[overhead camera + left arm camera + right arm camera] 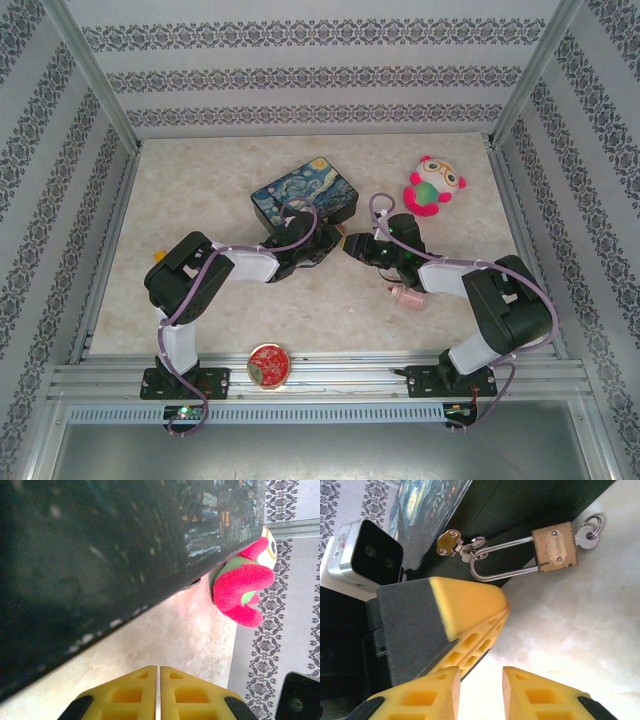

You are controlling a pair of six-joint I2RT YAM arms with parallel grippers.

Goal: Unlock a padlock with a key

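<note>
The Starry Night box (305, 195) is closed; the padlock (554, 547) is hung by its shackle from the box fitting, with the key (584, 538) inserted. A plush owl (434, 185) is seated further right on the bench (200, 200). The left claw (157, 692) is pressed together beside the box. The right claw (480, 685) is spread apart near the padlock, with nothing gripped.

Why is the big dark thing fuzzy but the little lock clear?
Left wrist: the Starry Night box looms close to the lens, blurred and dark; right wrist: the padlock is sharp, its metal glinting; top external: even light, faint shadows.
</note>
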